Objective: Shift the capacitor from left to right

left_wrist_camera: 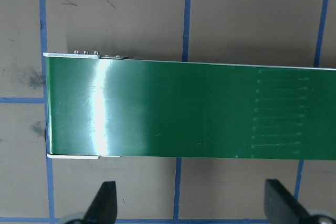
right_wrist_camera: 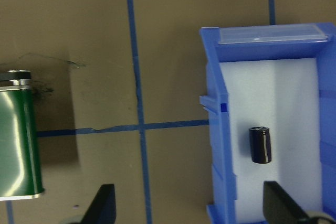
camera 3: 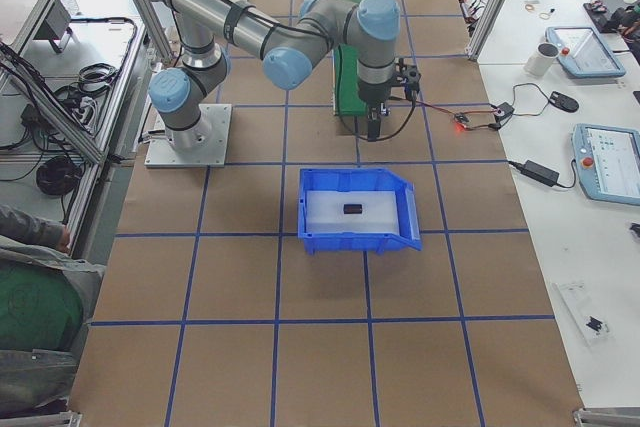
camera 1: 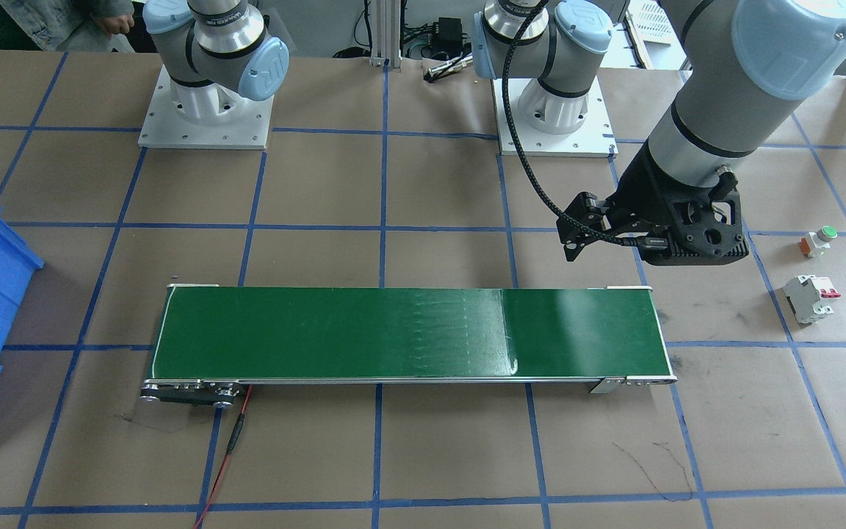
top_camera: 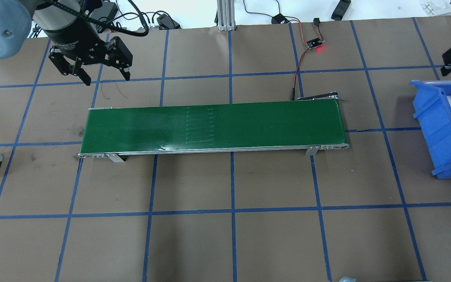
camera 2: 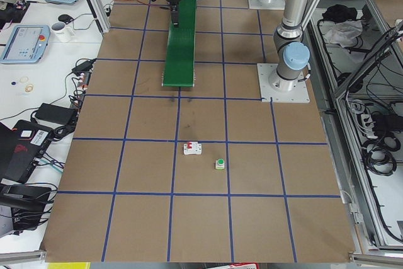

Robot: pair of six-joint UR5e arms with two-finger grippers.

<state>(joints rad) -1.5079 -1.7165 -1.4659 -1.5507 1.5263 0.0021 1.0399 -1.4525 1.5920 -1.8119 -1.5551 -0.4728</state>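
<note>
- A long green conveyor belt (camera 1: 408, 334) lies across the middle of the brown table (top_camera: 272, 243), which is marked with a grid of blue tape.
- A blue bin (top_camera: 431, 117) with a white lining stands off one end of the belt, apart from it.
- A white circuit breaker (camera 1: 808, 297) with red switches lies beyond the other end.
- A green-capped push button (camera 1: 819, 241) sits near the breaker, not touching it.
- A red wire (camera 1: 228, 455) runs from the belt's bin end to a small board (top_camera: 314, 43) with a red light.
</note>
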